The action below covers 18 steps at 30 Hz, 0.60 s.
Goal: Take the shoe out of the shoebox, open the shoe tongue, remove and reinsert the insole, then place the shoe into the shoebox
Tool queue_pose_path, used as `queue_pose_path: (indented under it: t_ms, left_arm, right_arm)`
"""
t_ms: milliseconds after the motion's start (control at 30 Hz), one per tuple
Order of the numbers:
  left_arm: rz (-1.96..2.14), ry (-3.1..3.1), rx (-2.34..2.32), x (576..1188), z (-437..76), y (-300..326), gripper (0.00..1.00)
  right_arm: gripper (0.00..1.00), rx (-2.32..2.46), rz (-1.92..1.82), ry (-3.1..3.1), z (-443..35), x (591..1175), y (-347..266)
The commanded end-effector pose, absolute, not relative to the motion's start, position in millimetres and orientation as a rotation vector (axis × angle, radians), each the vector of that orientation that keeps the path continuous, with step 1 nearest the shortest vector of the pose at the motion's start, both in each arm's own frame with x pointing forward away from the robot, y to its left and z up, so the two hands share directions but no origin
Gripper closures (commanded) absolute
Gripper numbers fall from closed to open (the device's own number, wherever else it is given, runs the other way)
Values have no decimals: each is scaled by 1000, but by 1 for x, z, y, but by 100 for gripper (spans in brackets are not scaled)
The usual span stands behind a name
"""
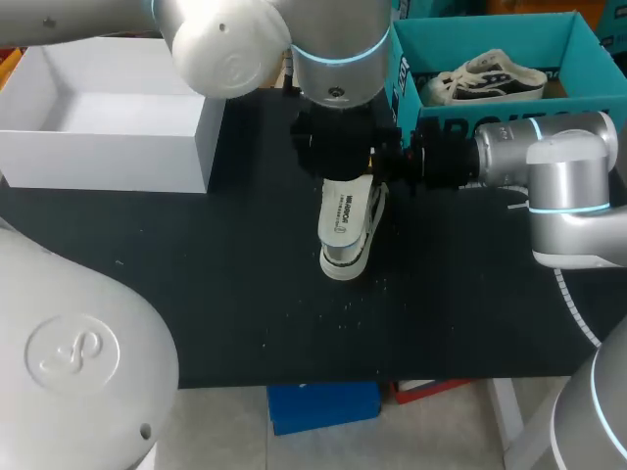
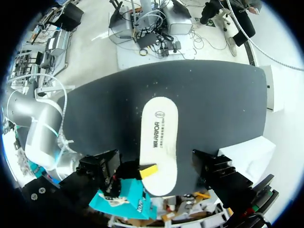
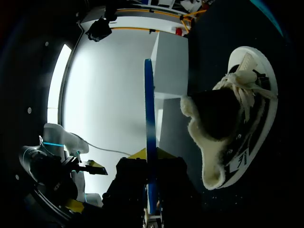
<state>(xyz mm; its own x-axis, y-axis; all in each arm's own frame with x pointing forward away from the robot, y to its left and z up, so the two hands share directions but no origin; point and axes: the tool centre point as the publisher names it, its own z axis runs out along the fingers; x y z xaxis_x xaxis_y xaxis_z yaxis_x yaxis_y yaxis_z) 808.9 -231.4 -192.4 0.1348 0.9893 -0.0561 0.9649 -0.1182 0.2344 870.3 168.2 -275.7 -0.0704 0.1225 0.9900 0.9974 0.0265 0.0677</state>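
A white insole (image 1: 340, 211) with a blue underside is held about flat over the black table, and my right gripper (image 1: 385, 168) is shut on its heel end. In the right wrist view the insole (image 3: 149, 133) shows edge-on between the fingers of that gripper (image 3: 151, 190). The fleece-lined white shoe (image 3: 232, 123) stands on its sole beside it; in the head view this shoe (image 1: 361, 250) is right under the insole. My left gripper (image 2: 156, 164) hangs open above the insole (image 2: 159, 128), one black finger (image 2: 102, 164) on each side, not touching.
The teal shoebox (image 1: 460, 29) stands at the back right with a second shoe (image 1: 485, 78) in it. A white open box (image 1: 108, 147) sits at the back left. Black table mat (image 1: 196, 294) spreads toward the front edge.
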Motion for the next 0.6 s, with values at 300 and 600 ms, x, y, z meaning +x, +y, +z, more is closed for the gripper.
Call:
queue_pose_path:
  t_ms: [300, 600]
  left_arm:
    - [124, 1957, 2159, 820, -186, -235, 0]
    - [96, 1943, 2184, 835, -183, -236, 0]
  right_arm:
    - [100, -1252, -1182, -1363, -275, 870, 169]
    - [100, -1252, -1182, -1363, -275, 870, 169]
